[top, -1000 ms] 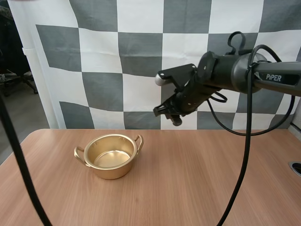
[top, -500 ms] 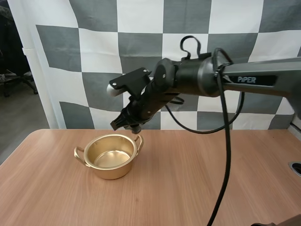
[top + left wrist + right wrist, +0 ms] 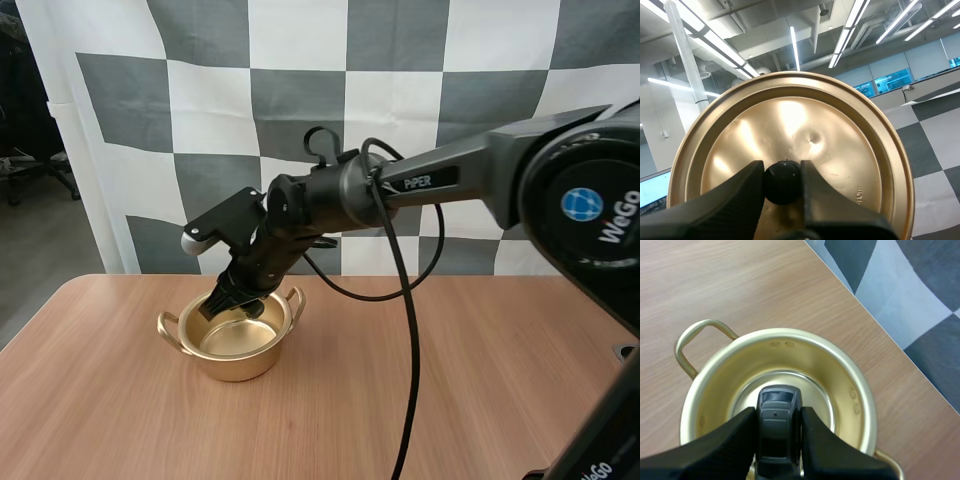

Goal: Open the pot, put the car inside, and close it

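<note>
The golden pot (image 3: 238, 333) stands open on the wooden table, left of centre. My right gripper (image 3: 232, 303) hangs just over its mouth, shut on a small dark grey toy car (image 3: 778, 429). In the right wrist view the car sits pinched between my fingers (image 3: 725, 450), directly above the pot's shiny bottom (image 3: 790, 385). My left gripper (image 3: 783, 182) is shut on the black knob (image 3: 783, 181) of the golden lid (image 3: 840, 150), which it holds up in the air with its top side facing the camera.
The wooden table (image 3: 420, 380) spreads bare to the right of the pot and in front of it. The pot's two loop handles (image 3: 168, 328) stick out to either side.
My right arm has swung left and down, carrying the car from high at the right of the table to just over the open pot.
</note>
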Tool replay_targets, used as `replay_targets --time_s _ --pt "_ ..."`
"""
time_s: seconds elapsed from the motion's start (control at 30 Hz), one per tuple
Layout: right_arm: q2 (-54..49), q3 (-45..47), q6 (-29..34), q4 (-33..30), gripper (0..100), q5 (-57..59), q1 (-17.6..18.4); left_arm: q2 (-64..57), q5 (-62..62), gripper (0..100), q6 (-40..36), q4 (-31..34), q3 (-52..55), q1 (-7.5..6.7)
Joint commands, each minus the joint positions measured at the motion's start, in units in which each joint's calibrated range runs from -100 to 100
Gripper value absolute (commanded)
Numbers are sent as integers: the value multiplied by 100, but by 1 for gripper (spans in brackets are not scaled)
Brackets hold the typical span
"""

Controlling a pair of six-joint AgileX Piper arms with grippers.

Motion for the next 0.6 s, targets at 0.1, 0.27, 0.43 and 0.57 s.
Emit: replay_targets --time_s 0.1,0.27,0.43,0.57 --pt "616 -535 -2 3 0 173 20 20 57 0 4 -4 2 0" --pt "913 -713 -2 -86 0 132 20 20 232 0 4 43 2 0" --pt "1217 -713 95 -363 0 46 20 20 232 0 4 43 2 0" --pt "1441 -713 124 -402 0 -48 20 20 232 0 4 43 2 0"
